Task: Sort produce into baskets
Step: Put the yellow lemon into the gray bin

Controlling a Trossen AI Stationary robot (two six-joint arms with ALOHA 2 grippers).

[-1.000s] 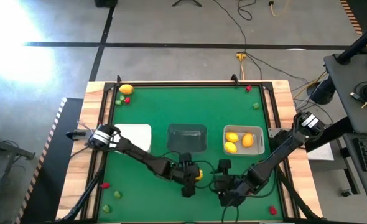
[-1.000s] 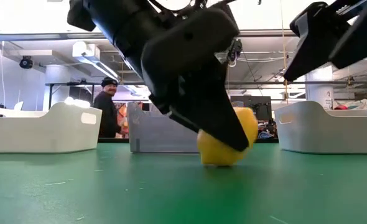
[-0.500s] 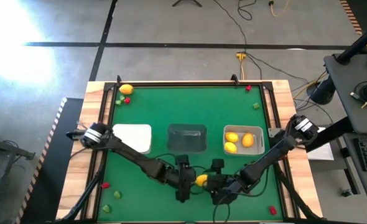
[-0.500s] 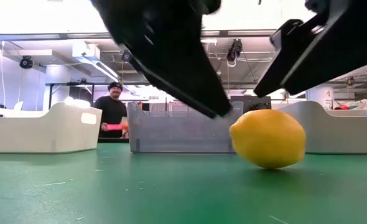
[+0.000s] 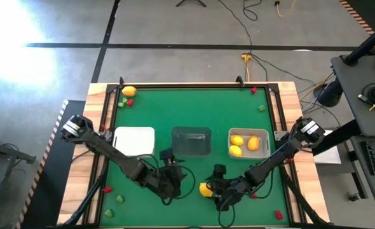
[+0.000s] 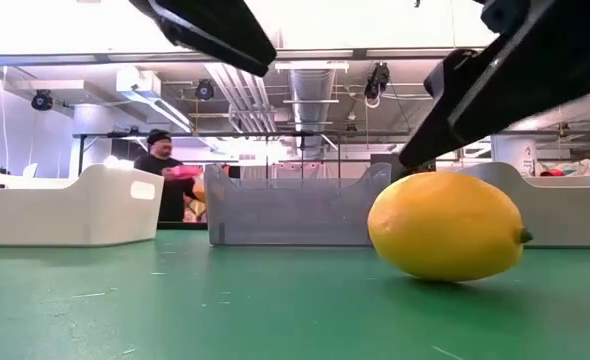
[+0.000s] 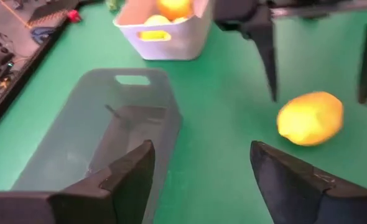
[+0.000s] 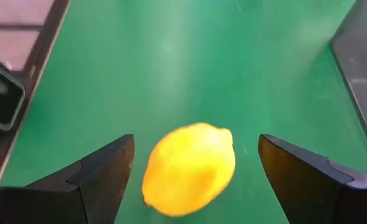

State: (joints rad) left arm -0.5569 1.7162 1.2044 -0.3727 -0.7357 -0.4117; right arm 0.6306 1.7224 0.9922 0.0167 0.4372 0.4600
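Note:
A yellow lemon (image 5: 205, 189) lies on its side on the green table near the front edge; it also shows in the low view (image 6: 445, 225). My right gripper (image 5: 213, 191) is open, with one finger on either side of the lemon (image 8: 190, 168), touching nothing. My left gripper (image 5: 168, 182) is open and empty, left of the lemon (image 7: 310, 118) and raised off the table. The white basket (image 5: 135, 140), the dark transparent basket (image 5: 191, 141) and the pale basket (image 5: 264, 135) stand in a row mid-table. The pale one holds two lemons and an orange fruit.
Loose produce lies in the corners: a lemon (image 5: 129, 91) with red and green bits far left, red (image 5: 253, 90) and green bits far right, red (image 5: 109, 189) and green bits near left, a red bit (image 5: 278, 215) near right. A person (image 6: 165, 180) stands beyond the table.
My left gripper has moved away from the lemon, risen and drawn back toward the table's left edge. The lemon now rests on the table, a little nearer the front edge than before. My right gripper has moved left toward the lemon and now straddles it.

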